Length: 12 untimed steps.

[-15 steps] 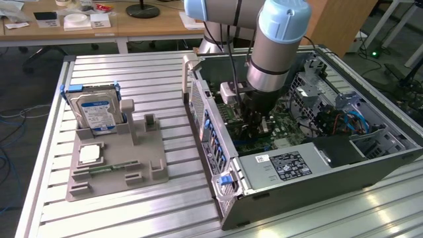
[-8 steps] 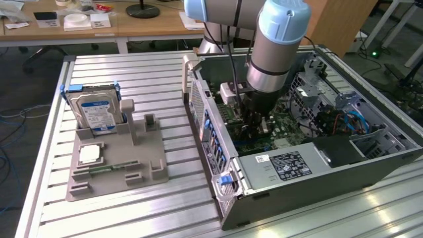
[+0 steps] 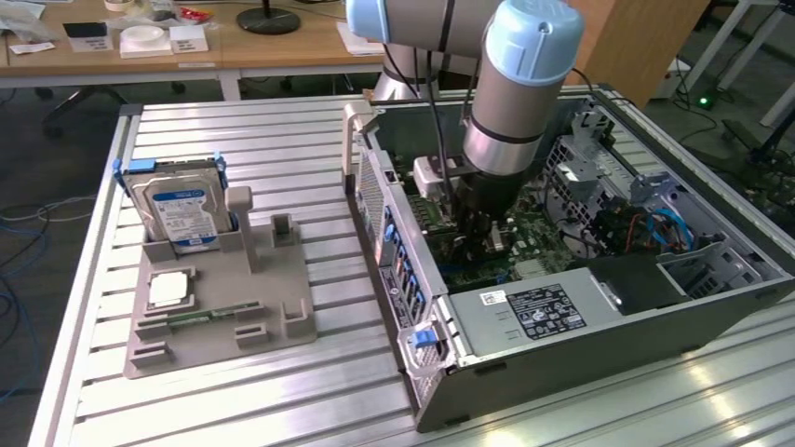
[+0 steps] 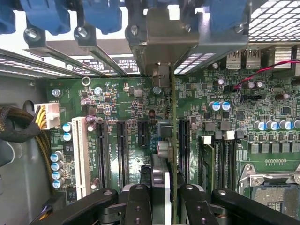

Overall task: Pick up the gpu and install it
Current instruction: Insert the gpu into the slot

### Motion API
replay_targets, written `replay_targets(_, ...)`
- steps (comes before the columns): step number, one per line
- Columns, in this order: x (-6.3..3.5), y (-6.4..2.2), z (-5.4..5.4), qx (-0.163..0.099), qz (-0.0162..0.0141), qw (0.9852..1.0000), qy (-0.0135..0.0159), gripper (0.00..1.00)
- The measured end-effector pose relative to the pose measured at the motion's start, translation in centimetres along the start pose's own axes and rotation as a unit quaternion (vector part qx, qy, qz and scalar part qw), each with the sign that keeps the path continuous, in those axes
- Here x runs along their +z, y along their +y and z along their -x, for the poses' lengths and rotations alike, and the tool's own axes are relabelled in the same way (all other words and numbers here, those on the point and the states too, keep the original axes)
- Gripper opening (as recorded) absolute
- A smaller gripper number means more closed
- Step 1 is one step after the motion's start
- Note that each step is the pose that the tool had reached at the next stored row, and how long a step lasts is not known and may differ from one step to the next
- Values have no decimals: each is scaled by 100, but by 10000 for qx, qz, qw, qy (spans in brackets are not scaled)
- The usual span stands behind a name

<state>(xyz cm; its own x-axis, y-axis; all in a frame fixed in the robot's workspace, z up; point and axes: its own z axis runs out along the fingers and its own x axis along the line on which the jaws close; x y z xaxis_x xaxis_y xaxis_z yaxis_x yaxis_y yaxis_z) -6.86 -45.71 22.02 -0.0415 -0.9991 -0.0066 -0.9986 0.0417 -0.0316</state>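
Gripper (image 4: pixel 161 194) black fingers sit closest in the wrist view, clenched on the gpu (image 4: pixel 172 140), which runs edge-on as a thin dark card away from the fingers toward the back wall of the computer case (image 3: pixel 546 372). Card's silver end bracket (image 4: pixel 161 42) stands up against the rear slot openings, between neighbouring slot covers with blue clips (image 4: pixel 101 16) above them. Gpu hangs over the green motherboard (image 4: pixel 136 98), in line with the black expansion slots (image 4: pixel 122 154); whether its edge is seated in a slot cannot be told. White slot (image 4: pixel 80 154) and a yellow-wired plug (image 4: pixel 47 115) lie off to one side, memory slots (image 4: pixel 222 157) to the other. Exterior view: robot arm (image 3: pixel 509 102) reaches straight down into the open case, gripper low over the board. Parts tray (image 3: pixel 218 307) sits on the slatted metal table (image 3: pixel 249 400) at the exterior view's left, well apart from the case, with a hard drive (image 3: pixel 181 209) standing upright in it and a green memory stick (image 3: pixel 211 315) lying flat.
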Motion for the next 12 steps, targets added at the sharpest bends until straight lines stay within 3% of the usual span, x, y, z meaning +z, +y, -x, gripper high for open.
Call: replay_targets(12,8,0,0,0,4,10000,0,28)
